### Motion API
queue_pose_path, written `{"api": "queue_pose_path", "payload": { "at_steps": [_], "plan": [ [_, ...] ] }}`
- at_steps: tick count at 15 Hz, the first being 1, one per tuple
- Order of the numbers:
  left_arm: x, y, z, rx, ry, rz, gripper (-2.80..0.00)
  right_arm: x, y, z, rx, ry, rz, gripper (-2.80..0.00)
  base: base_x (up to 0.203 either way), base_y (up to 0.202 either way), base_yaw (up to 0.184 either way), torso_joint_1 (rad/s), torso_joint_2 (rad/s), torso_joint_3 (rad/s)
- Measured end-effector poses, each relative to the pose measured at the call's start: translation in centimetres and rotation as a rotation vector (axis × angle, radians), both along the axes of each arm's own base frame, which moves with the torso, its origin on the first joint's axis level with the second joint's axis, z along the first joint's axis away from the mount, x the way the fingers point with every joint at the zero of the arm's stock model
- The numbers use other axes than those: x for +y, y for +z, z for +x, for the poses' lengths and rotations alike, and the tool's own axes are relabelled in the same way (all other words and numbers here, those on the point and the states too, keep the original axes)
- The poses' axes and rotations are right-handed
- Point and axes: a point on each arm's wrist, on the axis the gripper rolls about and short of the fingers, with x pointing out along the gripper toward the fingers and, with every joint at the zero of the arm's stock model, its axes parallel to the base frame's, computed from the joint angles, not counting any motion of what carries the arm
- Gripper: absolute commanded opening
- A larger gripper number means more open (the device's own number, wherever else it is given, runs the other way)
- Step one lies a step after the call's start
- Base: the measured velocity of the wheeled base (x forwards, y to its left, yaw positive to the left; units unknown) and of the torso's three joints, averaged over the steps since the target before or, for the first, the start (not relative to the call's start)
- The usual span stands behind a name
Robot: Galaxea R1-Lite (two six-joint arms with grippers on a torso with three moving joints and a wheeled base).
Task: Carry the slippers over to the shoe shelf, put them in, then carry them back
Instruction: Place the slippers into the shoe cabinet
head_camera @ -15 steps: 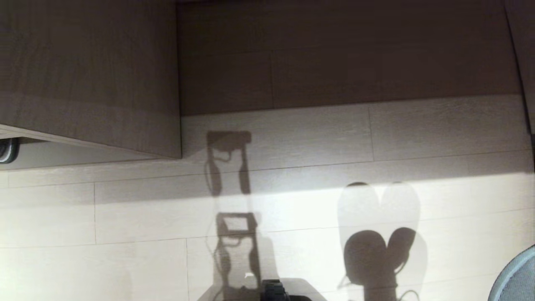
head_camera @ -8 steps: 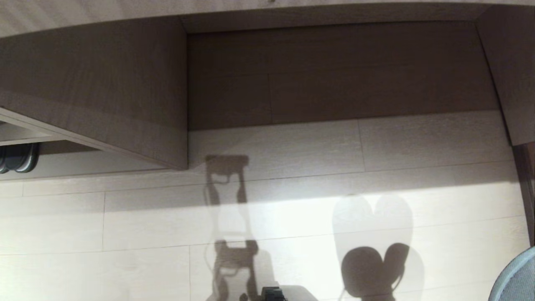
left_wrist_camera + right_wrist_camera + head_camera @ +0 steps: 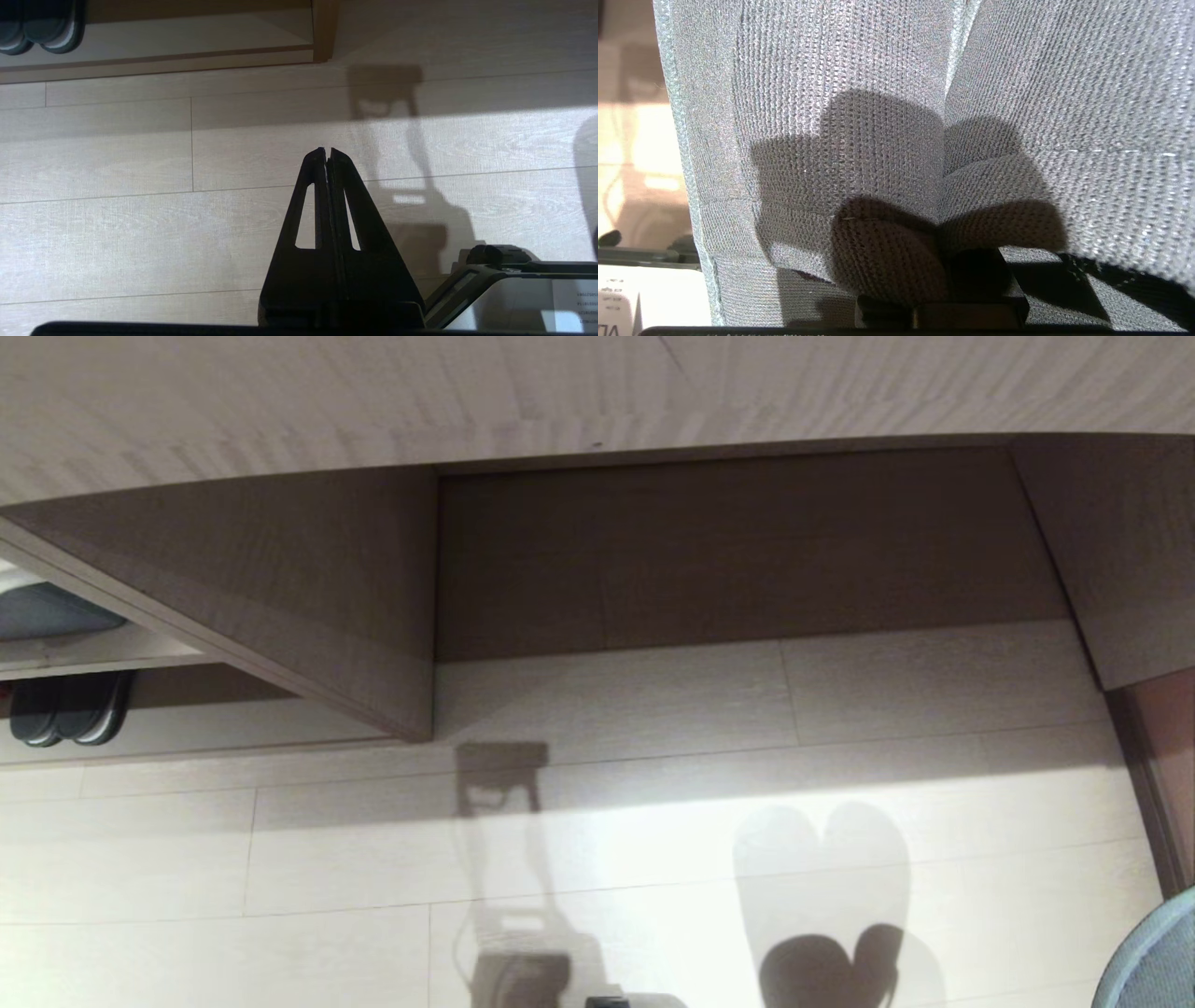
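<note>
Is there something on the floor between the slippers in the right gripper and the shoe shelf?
Nothing visible. The right gripper holds the slippers. The shoe shelf is far to the left; only bare floor lies before it. A darker pair sits on its bottom level.

Head view tilted upward; desk top [image 3: 373, 392] and perhaps the shoe shelf [image 3: 84, 658] newly visible.

bright light from behind robot, hard shadows on floor [image 3: 653, 859], desk recess [image 3: 728, 560] dim.
</note>
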Motion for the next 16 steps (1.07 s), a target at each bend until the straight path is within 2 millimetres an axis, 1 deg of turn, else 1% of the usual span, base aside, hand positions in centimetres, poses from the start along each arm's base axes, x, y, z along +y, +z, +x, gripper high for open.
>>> {"api": "queue_pose_path", "payload": {
  "at_steps": [16],
  "plan": [
    [0.00, 0.00, 0.00, 0.000, -0.001, -0.005, -2.80, 0.00, 0.00, 0.01, 0.001, 0.000, 0.000, -2.80, 0.000, 0.000, 0.000, 0.002, 0.00, 0.202]
  ]
}}
